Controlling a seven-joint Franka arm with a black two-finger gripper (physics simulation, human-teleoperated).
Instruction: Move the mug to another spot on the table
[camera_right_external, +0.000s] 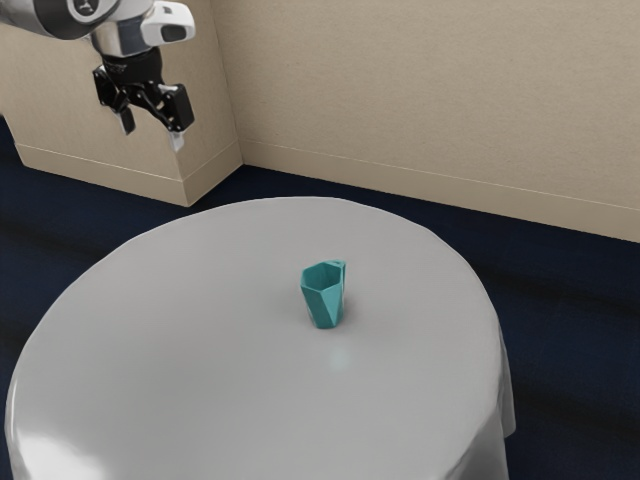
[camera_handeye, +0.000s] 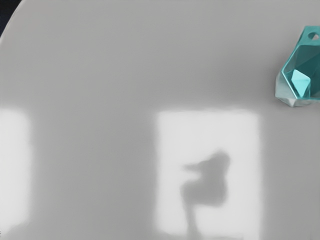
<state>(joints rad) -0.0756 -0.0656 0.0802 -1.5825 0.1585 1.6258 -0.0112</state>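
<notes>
A teal faceted mug stands upright near the middle of the round white table, its handle toward the far side. My black gripper hangs high above the table's far left edge in the exterior view, open, with nothing between its fingers. It is well up and to the exterior view's left of the mug. In the wrist view the mug sits far off to one side, seen from above with its hollow showing, and my arm's shadow falls on the tabletop.
The white cloth drapes over the table's rim to a dark blue floor. A beige wall with a jutting corner stands behind the table and my gripper. Bare tabletop surrounds the mug on all sides.
</notes>
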